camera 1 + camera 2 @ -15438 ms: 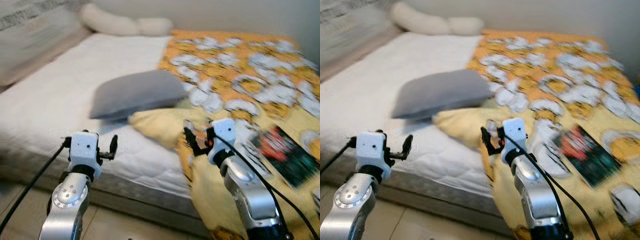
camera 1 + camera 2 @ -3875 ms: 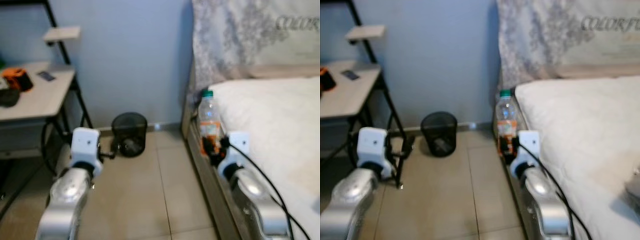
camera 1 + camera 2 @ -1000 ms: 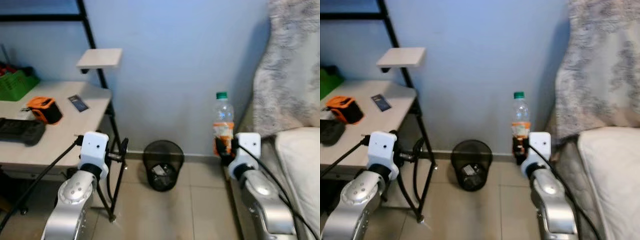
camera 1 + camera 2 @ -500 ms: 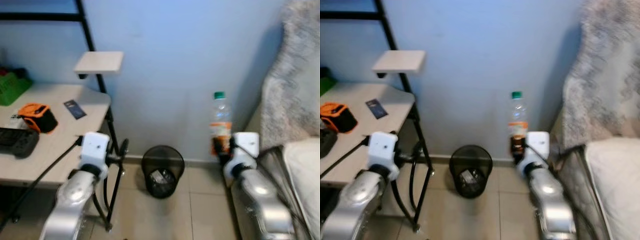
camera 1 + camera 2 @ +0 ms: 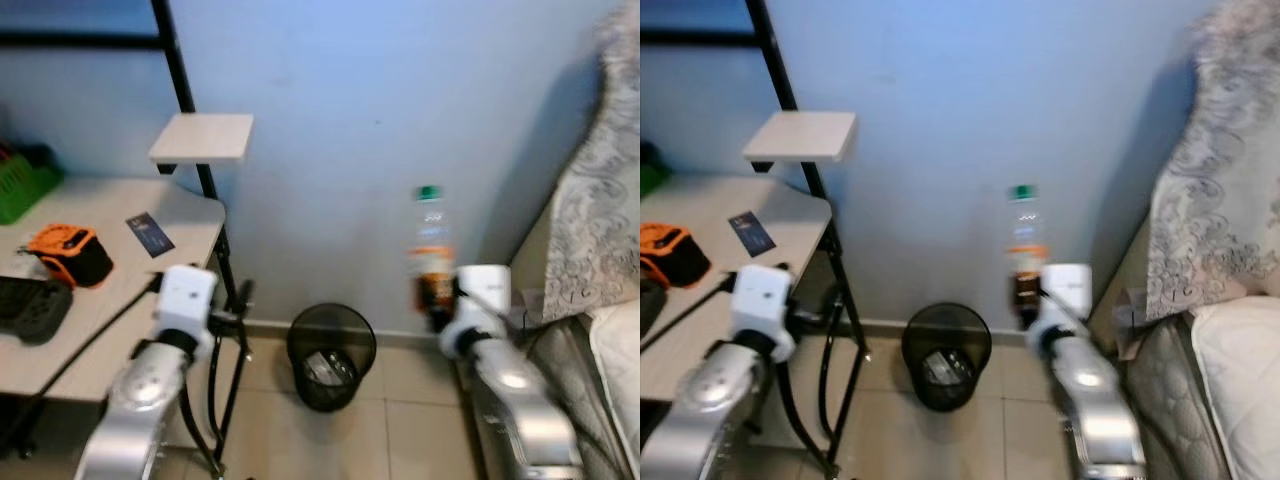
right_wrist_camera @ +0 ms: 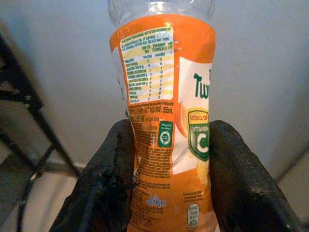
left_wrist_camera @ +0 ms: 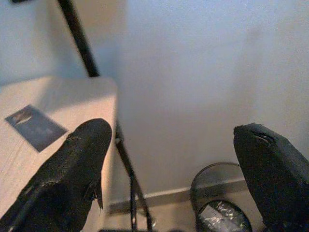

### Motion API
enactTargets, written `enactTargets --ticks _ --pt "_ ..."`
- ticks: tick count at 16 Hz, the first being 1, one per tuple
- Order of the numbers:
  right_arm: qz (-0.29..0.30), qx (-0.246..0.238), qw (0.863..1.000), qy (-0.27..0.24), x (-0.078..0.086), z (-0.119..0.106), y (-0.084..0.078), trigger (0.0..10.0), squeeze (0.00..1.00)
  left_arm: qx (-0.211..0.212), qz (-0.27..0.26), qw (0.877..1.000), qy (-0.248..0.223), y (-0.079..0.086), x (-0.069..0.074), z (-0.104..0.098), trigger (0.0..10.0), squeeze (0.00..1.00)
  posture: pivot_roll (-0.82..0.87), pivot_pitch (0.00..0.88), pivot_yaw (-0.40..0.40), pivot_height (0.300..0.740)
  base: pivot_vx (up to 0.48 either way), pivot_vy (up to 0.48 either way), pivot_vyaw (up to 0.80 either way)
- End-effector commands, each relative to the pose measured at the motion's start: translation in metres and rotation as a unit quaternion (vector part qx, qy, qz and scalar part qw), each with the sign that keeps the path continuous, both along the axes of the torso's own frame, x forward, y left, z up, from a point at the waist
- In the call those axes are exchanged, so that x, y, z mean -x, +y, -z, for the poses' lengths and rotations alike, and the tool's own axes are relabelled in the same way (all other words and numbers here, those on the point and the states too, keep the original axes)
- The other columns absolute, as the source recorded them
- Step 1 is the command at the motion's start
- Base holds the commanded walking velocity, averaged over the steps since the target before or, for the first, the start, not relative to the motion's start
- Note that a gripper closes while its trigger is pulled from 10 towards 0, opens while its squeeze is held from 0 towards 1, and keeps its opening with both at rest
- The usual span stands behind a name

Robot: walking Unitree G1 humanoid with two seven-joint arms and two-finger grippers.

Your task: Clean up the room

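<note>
Orange-labelled bottle [image 6: 166,121], clamped upright in right tool [image 6: 169,193]

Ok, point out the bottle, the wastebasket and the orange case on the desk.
bottle [image 6: 166,121]: right wrist view, on its orange label.
wastebasket [image 5: 331,357]: left eye view, on its black mesh wall.
orange case [image 5: 70,252]: left eye view, on its orange top.

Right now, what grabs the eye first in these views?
The clear bottle with orange label and green cap, held upright in the right gripper against the blue wall. Below it, left, a black mesh bin stands on the tiled floor beside the desk.
</note>
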State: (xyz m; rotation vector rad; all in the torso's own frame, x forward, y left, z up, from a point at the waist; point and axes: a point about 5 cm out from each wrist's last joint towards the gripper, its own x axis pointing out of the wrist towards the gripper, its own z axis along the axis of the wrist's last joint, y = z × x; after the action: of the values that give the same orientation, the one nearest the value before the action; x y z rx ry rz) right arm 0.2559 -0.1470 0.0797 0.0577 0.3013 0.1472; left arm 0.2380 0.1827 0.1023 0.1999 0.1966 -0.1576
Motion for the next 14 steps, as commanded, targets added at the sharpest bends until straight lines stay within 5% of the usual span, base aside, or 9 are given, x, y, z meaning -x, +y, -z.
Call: enactTargets --ticks 1,8,14 --pt "0.017 0.013 1.0 -0.001 -0.001 -0.002 -0.011 10.0 0.0 -0.001 0.012 1.0 -0.003 -0.004 -0.001 -0.003 10.0 0.0 -0.07 0.022 0.013 0.74 0.304 0.0 0.0" --pt "-0.001 0.022 1.0 0.018 0.004 0.004 -0.009 10.0 0.0 -0.003 0.025 1.0 0.003 -0.007 0.003 0.0 10.0 0.0 -0.07 0.017 0.009 0.74 0.307 0.0 0.0" --pt "-0.154 0.116 0.973 0.13 0.009 0.041 -0.011 10.0 0.0 -0.021 0.099 0.994 0.032 -0.015 0.004 0.006 10.0 0.0 -0.06 0.015 -0.001 0.74 0.205 0.0 0.0"
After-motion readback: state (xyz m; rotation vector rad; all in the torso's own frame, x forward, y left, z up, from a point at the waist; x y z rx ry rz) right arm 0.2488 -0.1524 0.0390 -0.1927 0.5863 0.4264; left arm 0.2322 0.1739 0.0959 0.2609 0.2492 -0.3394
